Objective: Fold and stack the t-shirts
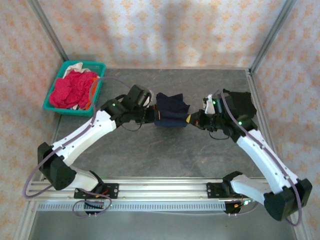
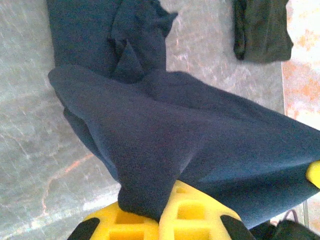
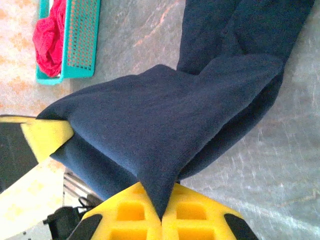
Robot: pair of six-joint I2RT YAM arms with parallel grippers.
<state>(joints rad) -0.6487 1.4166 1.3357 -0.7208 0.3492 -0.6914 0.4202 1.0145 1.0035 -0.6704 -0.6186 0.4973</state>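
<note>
No writing, brand, number or sign can be read. The navy t-shirt (image 2: 165, 135) is plain cloth, and the teal basket (image 3: 82, 35) has no legible mark. The rail (image 1: 165, 186) at six o'clock may carry small print, but it is too blurred to tell.

The left arm (image 1: 85, 132) and right arm (image 1: 260, 150) stretch inward, elbows out, wrists facing each other. And the left tool (image 1: 153, 114) is pinched tight on the navy t-shirt (image 1: 170, 111), yellow fingers (image 2: 190, 212) pressed together; the right tool (image 1: 191, 120) is clamped the same way on the opposite edge.
</note>
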